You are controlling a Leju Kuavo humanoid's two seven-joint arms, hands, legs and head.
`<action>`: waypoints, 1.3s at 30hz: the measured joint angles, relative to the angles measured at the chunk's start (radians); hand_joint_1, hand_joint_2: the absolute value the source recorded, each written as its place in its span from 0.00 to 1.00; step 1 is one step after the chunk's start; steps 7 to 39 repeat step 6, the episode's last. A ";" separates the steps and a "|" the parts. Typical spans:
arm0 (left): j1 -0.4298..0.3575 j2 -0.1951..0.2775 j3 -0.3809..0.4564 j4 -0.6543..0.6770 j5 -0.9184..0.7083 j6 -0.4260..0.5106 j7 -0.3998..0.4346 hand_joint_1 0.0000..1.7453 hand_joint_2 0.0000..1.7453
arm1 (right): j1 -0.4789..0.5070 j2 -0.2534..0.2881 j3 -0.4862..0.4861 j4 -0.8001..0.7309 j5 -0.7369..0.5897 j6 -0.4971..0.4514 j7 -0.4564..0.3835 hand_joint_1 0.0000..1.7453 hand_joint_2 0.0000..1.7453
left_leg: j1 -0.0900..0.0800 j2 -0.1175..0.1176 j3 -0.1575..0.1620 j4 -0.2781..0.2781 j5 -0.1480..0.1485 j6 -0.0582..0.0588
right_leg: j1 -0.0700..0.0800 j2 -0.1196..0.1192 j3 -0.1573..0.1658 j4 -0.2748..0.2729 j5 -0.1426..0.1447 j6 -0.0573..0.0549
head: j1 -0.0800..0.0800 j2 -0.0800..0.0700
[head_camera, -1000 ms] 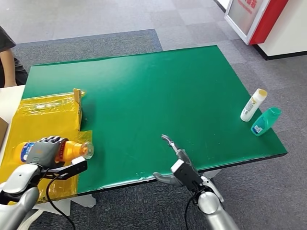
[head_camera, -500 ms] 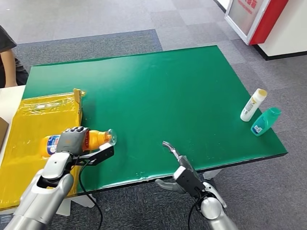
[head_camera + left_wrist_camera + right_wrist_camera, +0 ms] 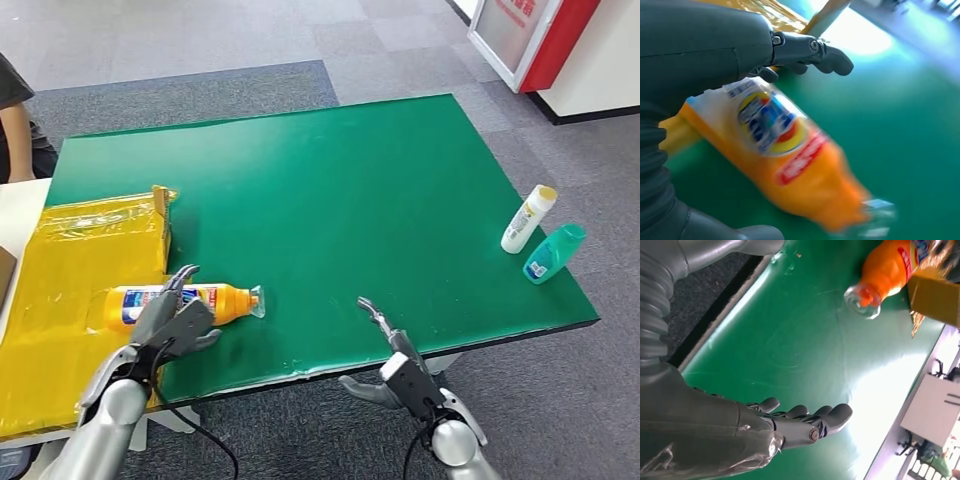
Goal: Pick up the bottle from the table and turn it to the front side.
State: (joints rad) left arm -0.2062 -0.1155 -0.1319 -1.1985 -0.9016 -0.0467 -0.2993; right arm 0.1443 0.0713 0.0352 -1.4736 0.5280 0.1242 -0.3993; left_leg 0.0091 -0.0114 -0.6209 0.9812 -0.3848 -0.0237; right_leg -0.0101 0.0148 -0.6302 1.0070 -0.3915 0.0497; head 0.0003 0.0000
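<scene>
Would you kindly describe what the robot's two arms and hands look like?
Both arms are smooth silver metal tubes. The left hand and right hand have grey bodies with slim dark fingers and a thick grey thumb. A ribbed grey cover wraps each wrist, and thin black cables loop beneath both arms.

The orange bottle lay flat on its side near the front left of the green table, its base over the edge of the yellow sheet and its clear cap end pointing right onto the bare green; its label faced upward, a blue, white and yellow emblem with a red band nearer the neck; the neck tapered to a pale, see-through cap; the close views showed the same orange body blurred, and the cap end resting on the green surface.
</scene>
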 joint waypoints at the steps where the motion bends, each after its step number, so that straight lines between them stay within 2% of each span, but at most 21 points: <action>1: 0.043 -0.005 0.018 -0.053 0.088 0.007 -0.062 0.00 1.00 | 0.016 0.000 -0.006 -0.008 -0.001 -0.005 -0.003 0.00 1.00 | 0.000 0.000 0.000 0.000 -0.001 0.000 | 0.000 0.000 0.000 0.000 -0.001 0.000 | 0.000 0.000; 3: 0.117 -0.016 0.050 -0.154 0.234 0.003 -0.166 0.00 1.00 | 0.046 0.000 -0.016 -0.023 -0.002 -0.011 -0.007 0.00 1.00 | 0.000 0.000 0.000 0.000 -0.002 0.000 | 0.000 0.000 0.000 0.000 -0.002 0.000 | 0.000 0.000; 6: 0.204 -0.036 0.089 -0.265 0.439 -0.060 -0.269 0.00 1.00 | 0.077 0.004 -0.026 -0.046 0.004 -0.013 -0.008 0.00 1.00 | 0.000 0.000 0.001 0.000 -0.004 0.000 | 0.000 0.000 0.001 0.000 -0.003 0.001 | 0.000 0.000; 39: 0.204 -0.036 0.089 -0.265 0.439 -0.060 -0.269 0.00 1.00 | 0.077 0.004 -0.026 -0.046 0.004 -0.013 -0.008 0.00 1.00 | 0.000 0.000 0.001 0.000 -0.004 0.000 | 0.000 0.000 0.001 0.000 -0.003 0.001 | 0.000 0.000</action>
